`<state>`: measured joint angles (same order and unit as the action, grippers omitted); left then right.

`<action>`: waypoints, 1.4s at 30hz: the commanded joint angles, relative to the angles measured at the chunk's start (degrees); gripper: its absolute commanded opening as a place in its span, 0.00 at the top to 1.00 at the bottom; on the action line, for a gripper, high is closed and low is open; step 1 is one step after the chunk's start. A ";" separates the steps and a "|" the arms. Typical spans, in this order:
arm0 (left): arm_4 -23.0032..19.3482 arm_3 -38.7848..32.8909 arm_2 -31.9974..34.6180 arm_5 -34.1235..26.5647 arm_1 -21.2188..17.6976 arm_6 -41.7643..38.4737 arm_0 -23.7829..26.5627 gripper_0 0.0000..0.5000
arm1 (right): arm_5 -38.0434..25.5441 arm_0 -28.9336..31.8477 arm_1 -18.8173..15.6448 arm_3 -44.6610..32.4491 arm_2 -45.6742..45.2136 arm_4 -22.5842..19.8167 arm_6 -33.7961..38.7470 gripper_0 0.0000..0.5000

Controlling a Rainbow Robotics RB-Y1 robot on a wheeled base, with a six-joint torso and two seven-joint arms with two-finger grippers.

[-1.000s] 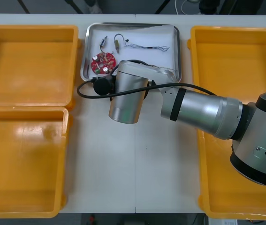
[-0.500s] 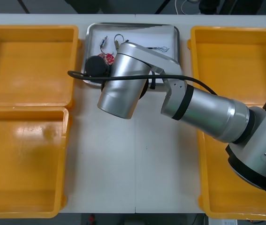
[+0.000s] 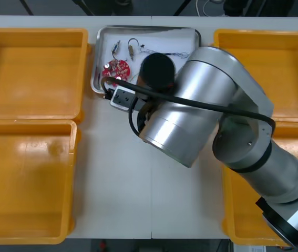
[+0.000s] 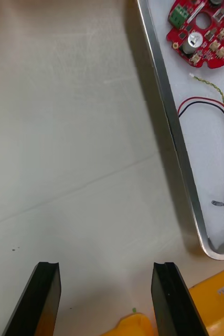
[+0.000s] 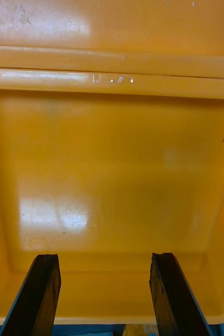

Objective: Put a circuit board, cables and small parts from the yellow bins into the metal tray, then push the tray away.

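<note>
in the front view the right arm [image 3: 191,121] reaches across the table [image 3: 112,178] and covers the near right part of the metal tray [image 3: 154,28]. the tray lies at the far edge of the table, between the yellow bins [image 3: 33,68]. inside the tray this view shows the round red circuit board [image 3: 116,70], small metal parts [image 3: 116,47] and a thin cable [image 3: 164,52].

the right wrist view gives what the arm hides from above. the right end effector [image 4: 105,268] has its fingers spread wide with nothing between them. it is over bare table near the tray's rim [image 4: 167,100], not touching it. the same view shows the board from close, and a cable with red and black strands [image 4: 206,105] on the white tray floor beside the rim.

the left wrist view shows the left end effector [image 5: 104,257], fingers also spread, over the bare floor of a bin [image 5: 112,157].
</note>
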<state>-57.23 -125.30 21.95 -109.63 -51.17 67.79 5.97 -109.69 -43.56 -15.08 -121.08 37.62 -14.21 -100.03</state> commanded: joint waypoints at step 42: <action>0.54 -1.44 1.69 -0.37 0.63 6.39 -0.60 0.00 | -0.31 39.69 -15.86 -19.28 -54.84 -22.71 18.82 0.00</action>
<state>-57.22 -125.33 21.96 -109.63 -51.16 67.80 5.97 -109.84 -7.04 -28.89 -138.19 -12.87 -34.43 -83.30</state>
